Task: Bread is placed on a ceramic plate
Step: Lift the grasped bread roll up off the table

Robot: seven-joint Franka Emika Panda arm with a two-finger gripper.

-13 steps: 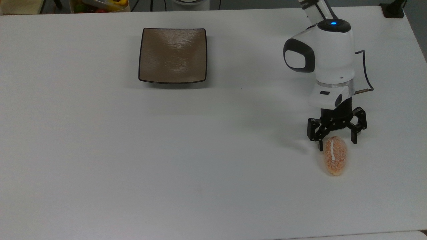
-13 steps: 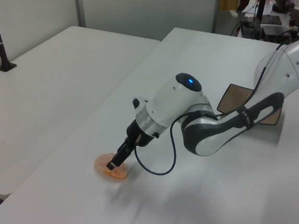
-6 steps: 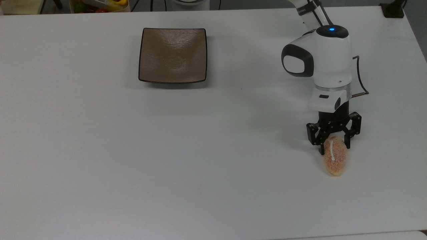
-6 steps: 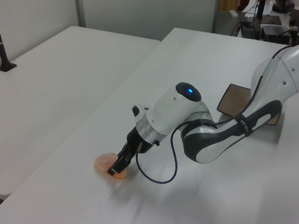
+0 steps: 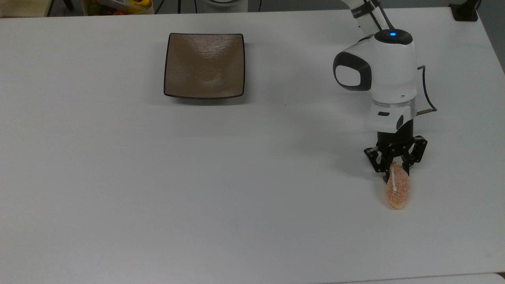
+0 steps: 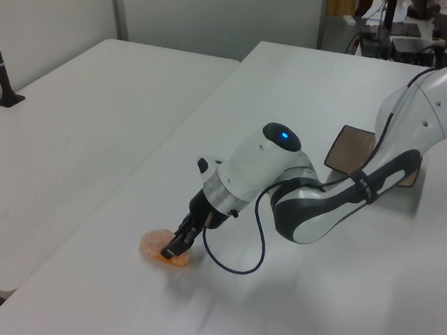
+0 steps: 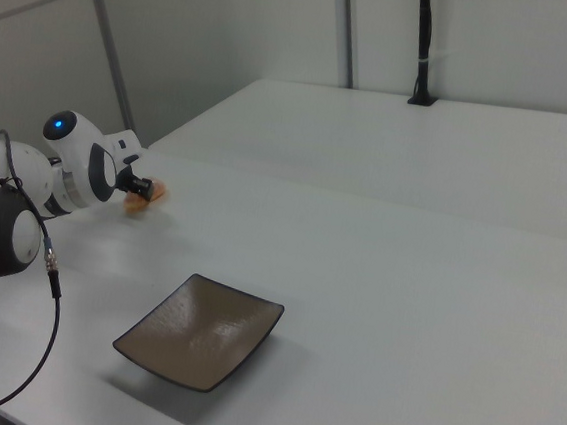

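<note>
A: Where is the bread [image 5: 397, 189] found, and how is it being held?

B: It is seen lying on the table [image 5: 118, 177], toward the top view's lower right, well apart from the ceramic plate [image 5: 204, 66]. The gripper [image 5: 395, 169] is closed onto the end of the bun nearest the arm, with the fingers pressed against its two long sides. The far end is left free, and the bun is judged to be resting on the table, not yet lifted.

A: How should the grasp be finished well?

B: Since only one end is held, the squeeze should be kept gentle; a soft bun is likely to be dented or pinched out if more force is applied. The lift should be made straight up before any sideways travel, so that the free end is not dragged across the table. After that, a long carry toward the top view's upper left is called for, and the bun should be lowered near the plate's middle before it is released.

A: What is changed from a second ago?

B: The fingers were spread wide around the bun's end then; they have since been drawn in until contact is made. The wrist has also been brought slightly lower, as the left view suggests. The bread's place is hardly altered, and the plate is unmoved.
</note>
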